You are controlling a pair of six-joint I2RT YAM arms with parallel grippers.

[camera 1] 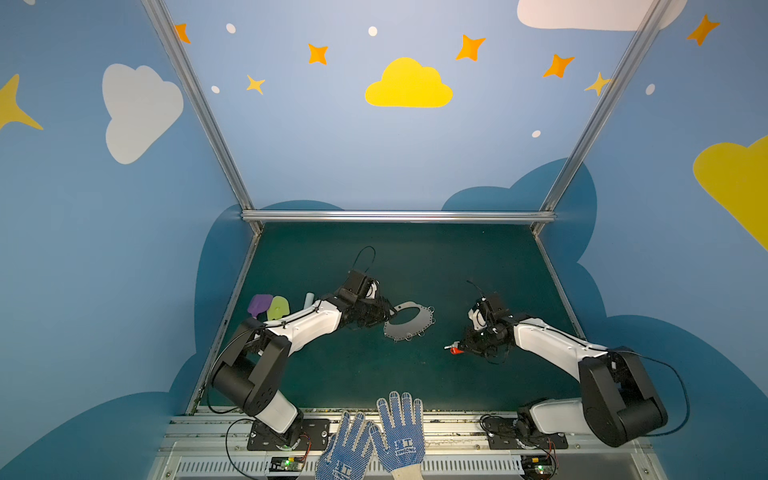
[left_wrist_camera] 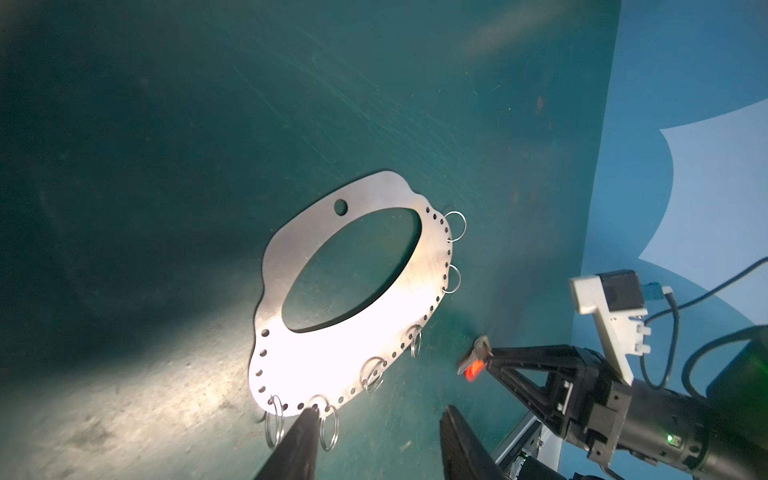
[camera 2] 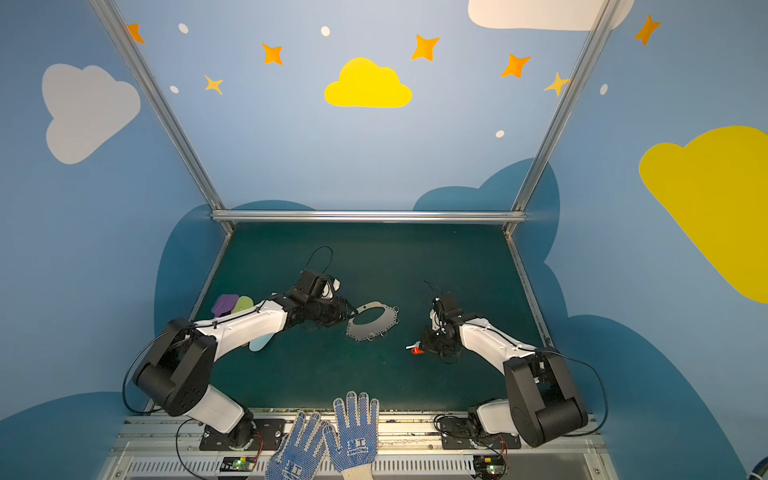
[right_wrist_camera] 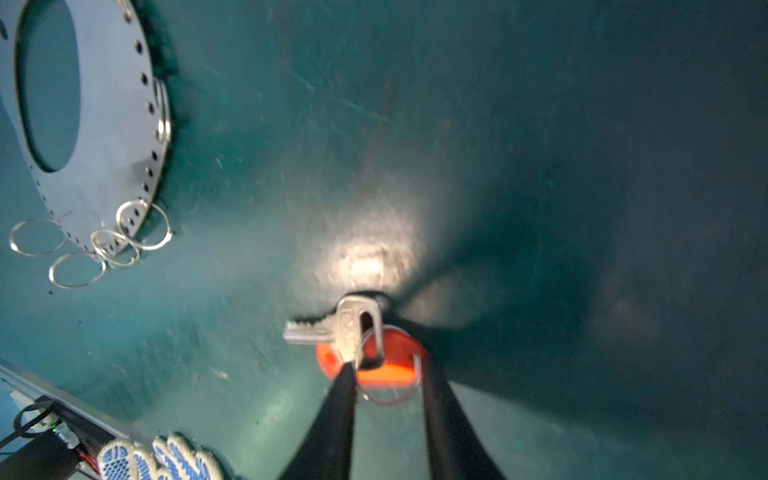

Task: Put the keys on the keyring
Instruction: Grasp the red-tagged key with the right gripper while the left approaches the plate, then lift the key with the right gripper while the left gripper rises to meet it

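Left claw [left_wrist_camera: 380, 411] spread, fingers [left_wrist_camera: 299, 444] partly cropped, 1 tip at the keyring [left_wrist_camera: 291, 353] rim; right claw [right_wrist_camera: 386, 365] pinches the blurred keys [right_wrist_camera: 353, 328]; open desk [camera 1: 415, 257] lies between them.

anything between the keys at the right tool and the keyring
Nothing visible: only bare mat lies between the keys, gripped by the right tool, and the keyring. The left tool is at the keyring's opposite edge, clear of that path.
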